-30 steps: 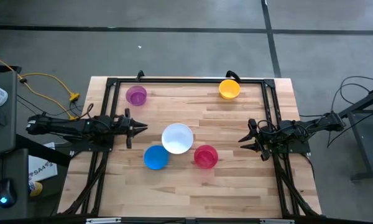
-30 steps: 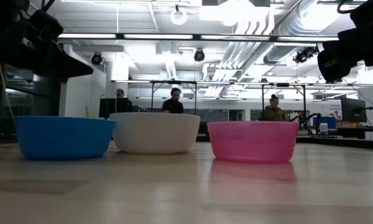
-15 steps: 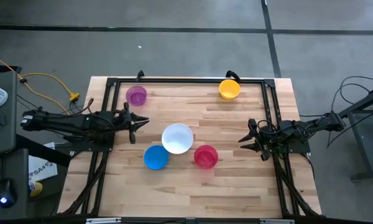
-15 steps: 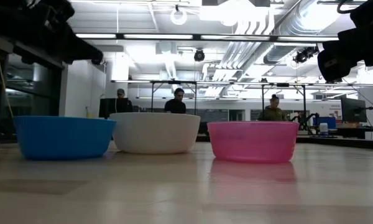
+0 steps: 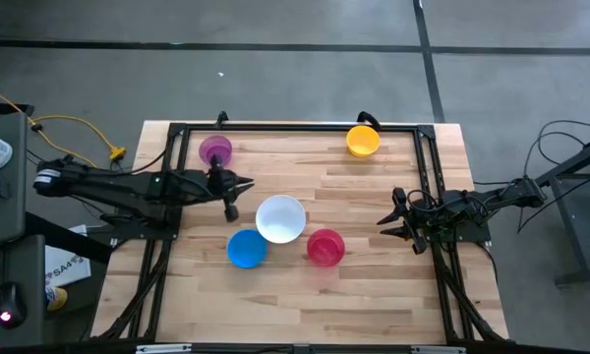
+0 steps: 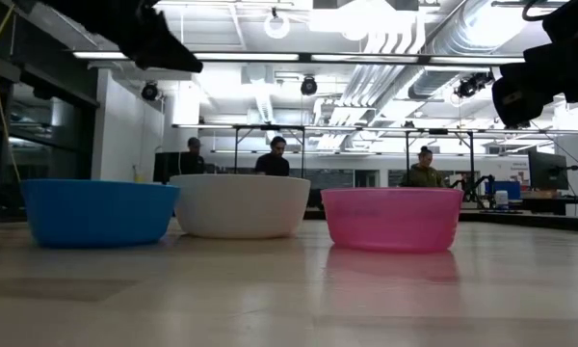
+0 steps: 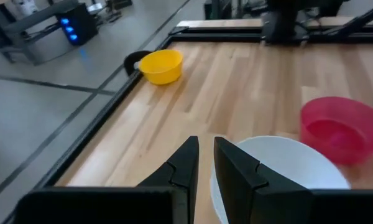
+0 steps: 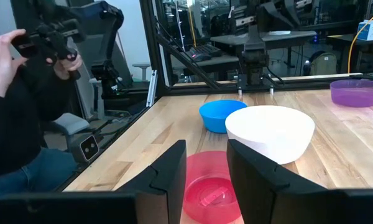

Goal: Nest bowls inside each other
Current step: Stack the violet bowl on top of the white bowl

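Five bowls stand on their bases on the wooden table: white (image 5: 280,218) in the middle, blue (image 5: 246,248) and red (image 5: 325,247) nearer, purple (image 5: 214,149) far left, yellow-orange (image 5: 363,140) far right. My left gripper (image 5: 246,184) hangs above the table just left of the white bowl (image 7: 280,168). Its fingers slant slightly down, with a narrow gap (image 7: 206,146) and nothing between them. My right gripper (image 5: 383,220) waits open at the right side, level, right of the red bowl (image 8: 211,186).
A black frame (image 5: 295,127) runs along the table's far and side edges. Bare wood lies at the near side and between the white and yellow-orange bowls. Beyond the table a person (image 8: 18,93) holds a dark device; others sit far back (image 6: 275,154).
My left gripper has risen and moved toward the table's right edge, coming close beside the white bowl, and it has tipped a little downward. Its finger gap looks the same. The bowls and my right arm have kept still.
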